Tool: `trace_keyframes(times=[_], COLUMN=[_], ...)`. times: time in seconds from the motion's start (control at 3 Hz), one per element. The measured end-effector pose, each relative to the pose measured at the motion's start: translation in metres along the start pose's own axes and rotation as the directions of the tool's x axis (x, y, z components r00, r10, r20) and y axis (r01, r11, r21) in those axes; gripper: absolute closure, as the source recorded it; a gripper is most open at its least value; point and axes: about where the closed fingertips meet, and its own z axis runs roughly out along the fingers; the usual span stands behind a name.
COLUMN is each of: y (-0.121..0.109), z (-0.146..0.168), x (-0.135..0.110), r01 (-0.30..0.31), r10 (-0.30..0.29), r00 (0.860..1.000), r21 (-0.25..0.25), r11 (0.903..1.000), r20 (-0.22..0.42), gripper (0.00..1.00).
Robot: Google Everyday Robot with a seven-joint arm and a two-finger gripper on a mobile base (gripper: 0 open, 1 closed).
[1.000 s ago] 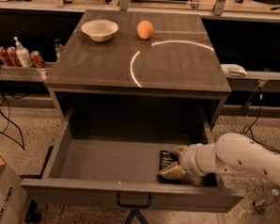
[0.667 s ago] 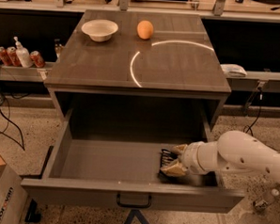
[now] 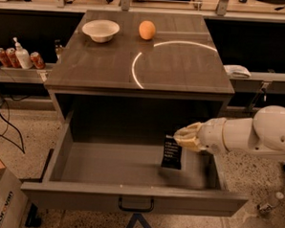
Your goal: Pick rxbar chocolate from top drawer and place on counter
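Our gripper [image 3: 183, 138] is inside the open top drawer [image 3: 128, 194], at its right side, and the white arm [image 3: 256, 136] reaches in over the right wall. Its fingers [image 3: 188, 132] are closed on the upper edge of the rxbar chocolate [image 3: 171, 154], which hangs almost upright below them, white text facing us. We cannot tell if the lower edge of the bar touches the drawer floor. On the counter [image 3: 183, 70] above, we see a white bowl [image 3: 101, 30] and an orange [image 3: 147, 30] at the back, near each other, and a bright curved reflection [image 3: 135, 70].
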Motion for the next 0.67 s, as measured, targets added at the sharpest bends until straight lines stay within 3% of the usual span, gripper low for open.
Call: trace_keyframes(times=[0.33, 0.67], y=[-0.013, -0.028], z=[-0.037, -0.071], x=[-0.042, -0.078], r01=[0.040, 0.082], r10=[-0.038, -0.082], r00=[0.991, 0.970], r21=[-0.009, 0.012], r11=[0.9992, 0.9966], r20=[0.127, 0.229], gripper=[1.00, 1.00])
